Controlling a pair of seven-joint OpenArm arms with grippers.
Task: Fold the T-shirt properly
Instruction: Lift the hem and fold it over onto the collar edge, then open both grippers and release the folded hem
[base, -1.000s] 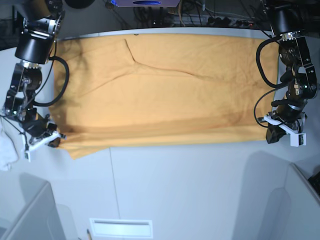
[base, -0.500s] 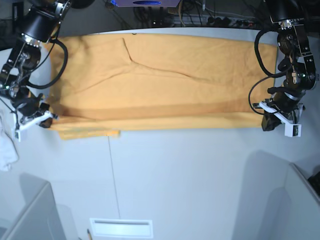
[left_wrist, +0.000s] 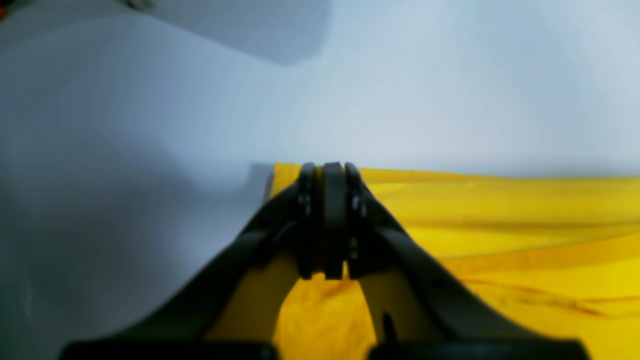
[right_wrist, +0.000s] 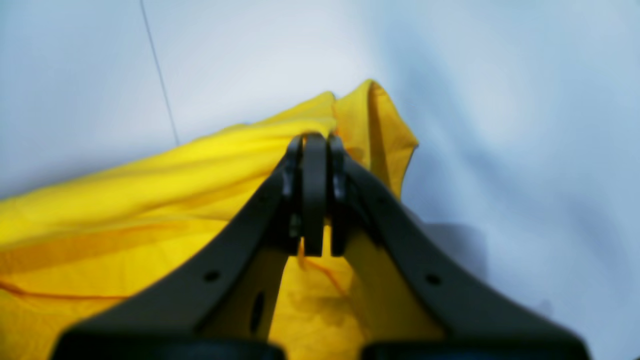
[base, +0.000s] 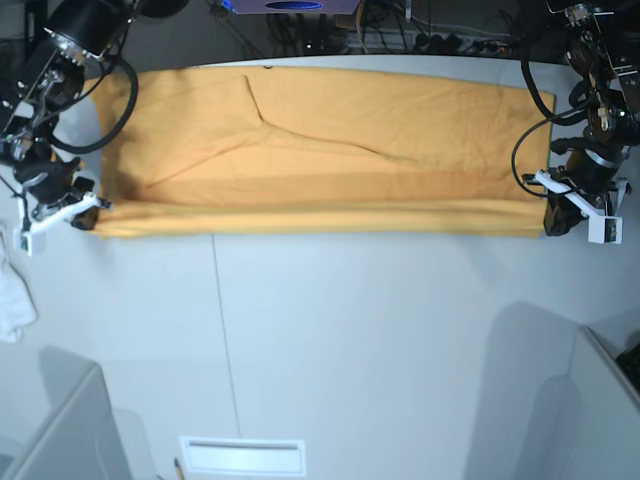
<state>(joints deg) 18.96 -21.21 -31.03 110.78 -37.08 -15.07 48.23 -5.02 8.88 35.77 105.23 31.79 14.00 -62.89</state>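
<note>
The orange-yellow T-shirt (base: 330, 130) lies spread across the far half of the table, with its near edge lifted and doubled back as a long straight fold (base: 320, 218). My left gripper (base: 556, 222) is at the right end of that fold in the base view. Its wrist view shows the left gripper (left_wrist: 325, 167) shut on a corner of the T-shirt (left_wrist: 500, 235). My right gripper (base: 84, 216) is at the left end. The right wrist view shows the right gripper (right_wrist: 315, 137) shut on bunched fabric of the T-shirt (right_wrist: 150, 200). The cloth runs taut between them.
A small white cloth (base: 12, 295) lies at the table's left edge. Grey bin walls stand at the near left (base: 60, 430) and near right (base: 590, 400). A white slotted plate (base: 240, 455) sits at the front edge. Cables crowd the back (base: 420, 40).
Both grippers have carried the shirt's near edge toward the far side. The loose flap at the near left has been pulled straight, and the shirt's footprint is shorter front to back.
</note>
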